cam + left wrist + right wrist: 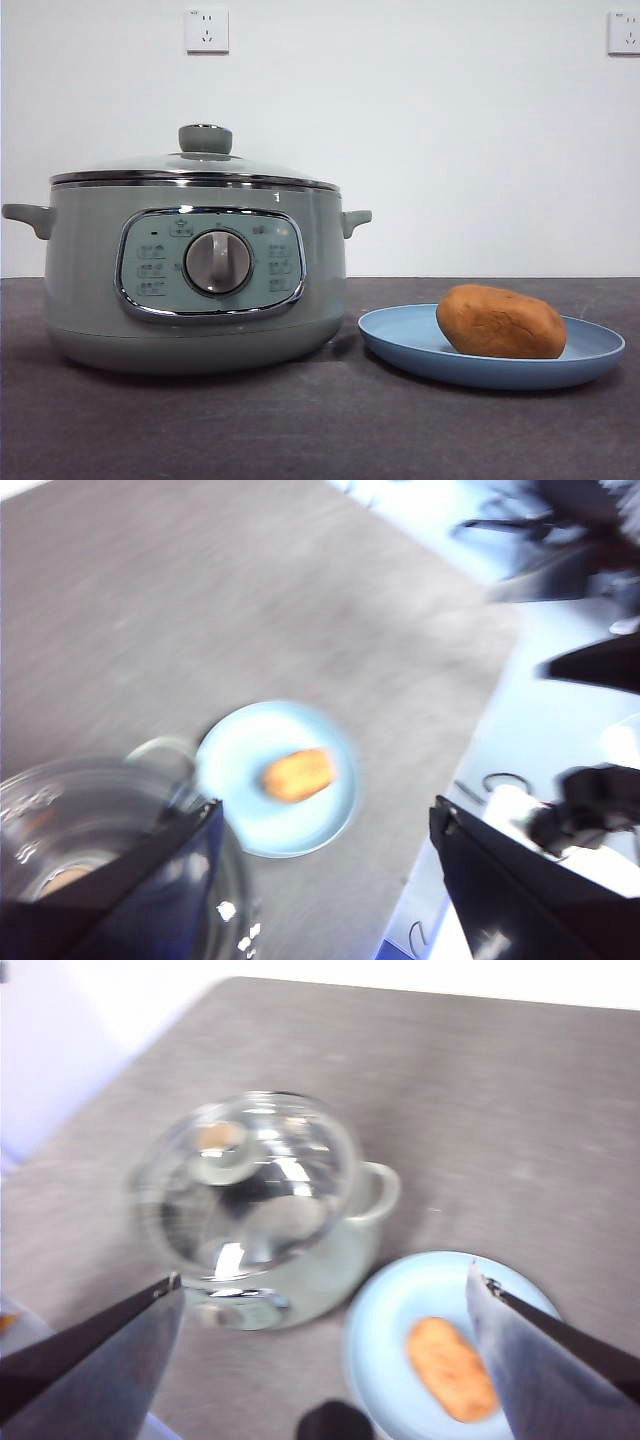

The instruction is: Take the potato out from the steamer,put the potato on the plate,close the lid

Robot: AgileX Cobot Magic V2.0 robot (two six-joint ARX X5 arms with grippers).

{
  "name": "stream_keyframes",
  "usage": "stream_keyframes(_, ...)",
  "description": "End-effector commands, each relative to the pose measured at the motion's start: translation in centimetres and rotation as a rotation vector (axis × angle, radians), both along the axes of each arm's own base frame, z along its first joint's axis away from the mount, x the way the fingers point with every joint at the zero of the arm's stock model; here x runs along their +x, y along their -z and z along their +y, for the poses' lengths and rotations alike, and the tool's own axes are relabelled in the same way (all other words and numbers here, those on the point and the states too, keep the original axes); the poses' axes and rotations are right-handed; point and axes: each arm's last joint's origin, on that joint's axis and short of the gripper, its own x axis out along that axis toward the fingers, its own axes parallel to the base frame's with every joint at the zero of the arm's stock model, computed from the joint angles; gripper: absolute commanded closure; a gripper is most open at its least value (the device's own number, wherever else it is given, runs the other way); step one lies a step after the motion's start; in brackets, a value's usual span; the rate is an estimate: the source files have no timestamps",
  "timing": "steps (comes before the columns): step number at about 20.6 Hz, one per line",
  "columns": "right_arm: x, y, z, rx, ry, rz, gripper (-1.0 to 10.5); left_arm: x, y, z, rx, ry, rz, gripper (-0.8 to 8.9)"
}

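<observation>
Table (300, 430) | potato (500, 322) on plate (400, 340) | pincers high above, apart

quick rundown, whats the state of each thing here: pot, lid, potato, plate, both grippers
steamer: upright on the table, closed
lid: seated on the steamer's rim, knob up
potato: out of the steamer, lying on the plate
plate: flat on the table beside the steamer, holding the potato
left gripper: open, empty, high above the table
right gripper: open, empty, high above the table
</observation>
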Motion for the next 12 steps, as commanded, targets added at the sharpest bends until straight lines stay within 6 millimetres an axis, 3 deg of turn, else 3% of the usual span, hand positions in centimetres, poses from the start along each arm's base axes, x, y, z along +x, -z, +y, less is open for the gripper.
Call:
stream_keyframes(1,-0.04,-0.11,0.02,-0.001,-0.011,-0.008,5.2,-0.06,0.78,-0.41,0.038,0.032,0.05,4.74)
stream_keyframes(3,-0.09,-0.02,0.0,-0.013,-0.016,-0.004,8.9,-0.04,0.8,-0.4,0.052,0.022,0.042,6.81)
stream_keyframes(4,-0.1,0.01,-0.01,-0.03,-0.026,-0.013,9.6,-0.03,0.81,-0.39,0.059,0.022,0.033,8.49)
stream_keyframes(5,-0.11,0.02,-0.01,-0.037,-0.029,-0.018,9.6,-0.03,0.81,-0.4,0.064,0.025,0.026,8.16)
stream_keyframes(12,-0.14,0.1,-0.04,-0.038,-0.022,-0.007,9.6,-0.01,0.84,-0.43,0.085,0.001,0.017,8.17)
